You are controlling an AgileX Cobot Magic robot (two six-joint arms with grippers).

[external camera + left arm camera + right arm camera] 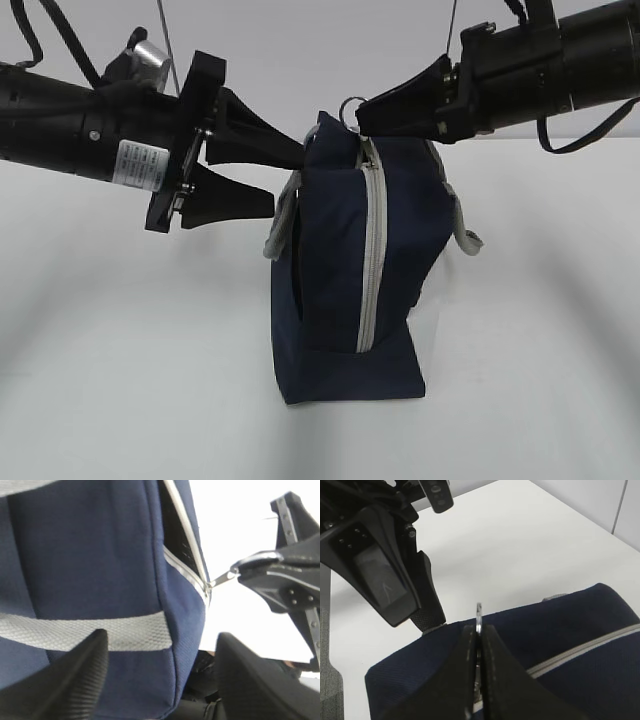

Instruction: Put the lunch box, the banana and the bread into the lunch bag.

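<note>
The navy lunch bag [340,270] stands upright on the white table, with its grey zipper [370,250] running down the near face. My right gripper [364,116] is shut on the metal ring pull [352,103] at the bag's top; this also shows in the right wrist view [478,628], with the ring [479,614] sticking out of the tips. My left gripper [285,178] is open around the bag's upper left corner [162,645]. In the left wrist view the zipper [187,572] gapes a little near the pull. The lunch box, banana and bread are out of view.
Grey webbing handles hang on the bag's left [283,218] and right [467,238] sides. The white table [120,380] stretches all round the bag, with a pale wall behind. Both arms meet closely over the bag's top.
</note>
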